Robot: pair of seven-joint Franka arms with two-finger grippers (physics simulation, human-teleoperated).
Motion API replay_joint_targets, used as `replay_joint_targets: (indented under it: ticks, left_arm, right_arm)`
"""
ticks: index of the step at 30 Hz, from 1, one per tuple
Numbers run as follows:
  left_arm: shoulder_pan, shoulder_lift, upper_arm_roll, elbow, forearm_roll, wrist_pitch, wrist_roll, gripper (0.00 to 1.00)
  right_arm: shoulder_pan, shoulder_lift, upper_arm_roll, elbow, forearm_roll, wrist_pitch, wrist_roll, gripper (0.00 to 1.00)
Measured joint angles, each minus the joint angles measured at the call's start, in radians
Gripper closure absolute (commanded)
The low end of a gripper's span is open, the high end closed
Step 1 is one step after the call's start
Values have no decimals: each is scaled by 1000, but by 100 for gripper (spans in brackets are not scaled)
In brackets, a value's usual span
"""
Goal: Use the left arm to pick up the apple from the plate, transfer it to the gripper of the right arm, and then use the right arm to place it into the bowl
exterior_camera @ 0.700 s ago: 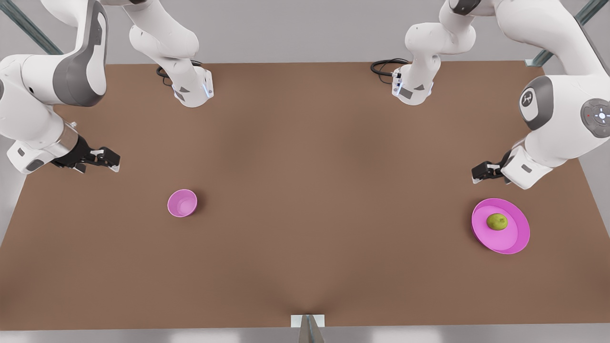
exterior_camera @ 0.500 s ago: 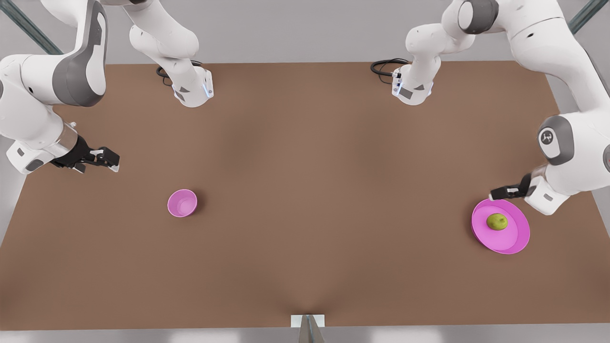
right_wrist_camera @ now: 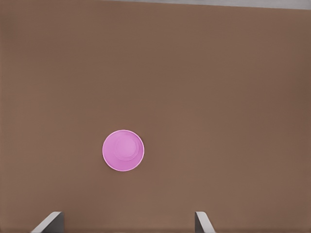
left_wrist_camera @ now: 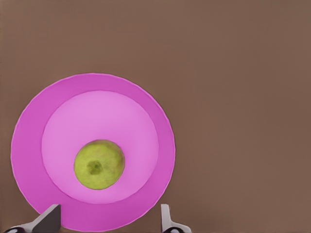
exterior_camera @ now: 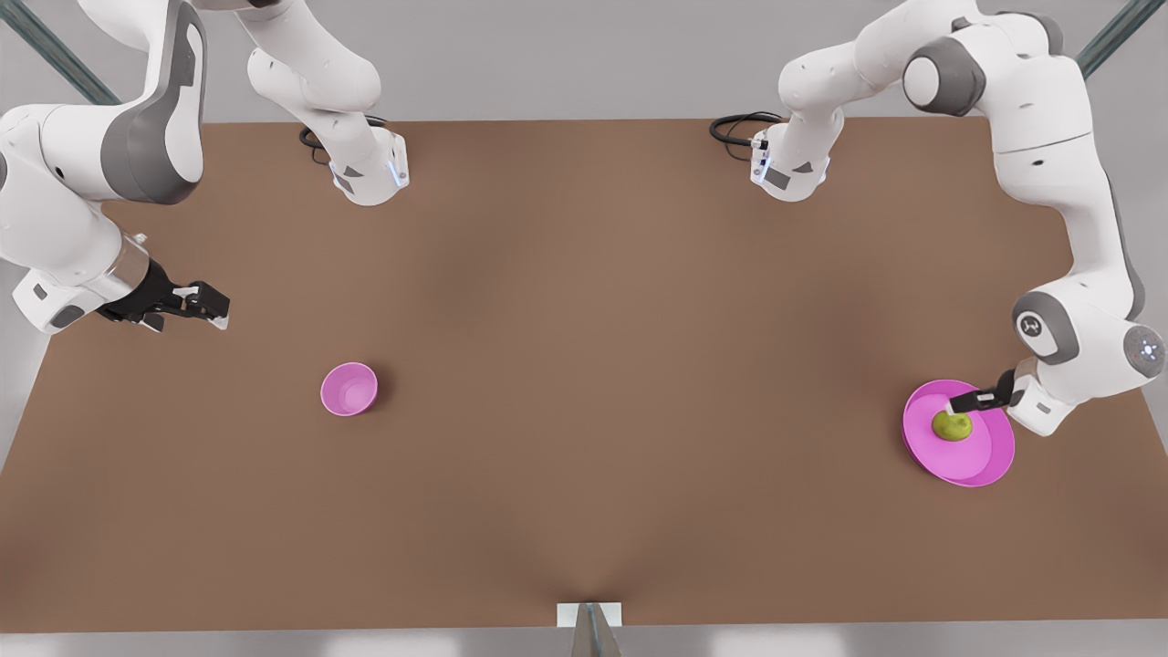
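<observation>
Left tool (exterior_camera: 960, 401) sits over the plate (exterior_camera: 990, 456), right above the apple (exterior_camera: 952, 427); fingers spread wide, nothing gripped. In the left wrist view both fingertips (left_wrist_camera: 48, 219) frame the plate (left_wrist_camera: 29, 145), but the apple (left_wrist_camera: 99, 164) lies off-centre between them, nearer one finger.

Step in hand, as I read it: descend and grasp. To do it well: centre the tool over the apple first, drop straight down, stop short of the plate floor, close at the fruit's widest girth. It's round, so an off-centre pinch will likely squirt it out. Grip low enough to leave the top free for the handoff.

Right tool (exterior_camera: 196, 306) waits near the opposite counter edge, fingers apart, empty, bowl (exterior_camera: 349, 390) near it and closer to the near edge. Right wrist view: bowl (right_wrist_camera: 123, 150) ahead of the fingertips (right_wrist_camera: 48, 221).

Count: one apple, one plate, one bowl, two arms.
</observation>
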Motion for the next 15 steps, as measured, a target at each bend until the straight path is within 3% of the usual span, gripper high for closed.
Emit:
replay_joint_targets:
  ticks: [15]
  left_arm:
    - [17,186,10,30,35,158,117,0]
  right_arm:
    - [-1,0,0,0,0,1,-3,0]
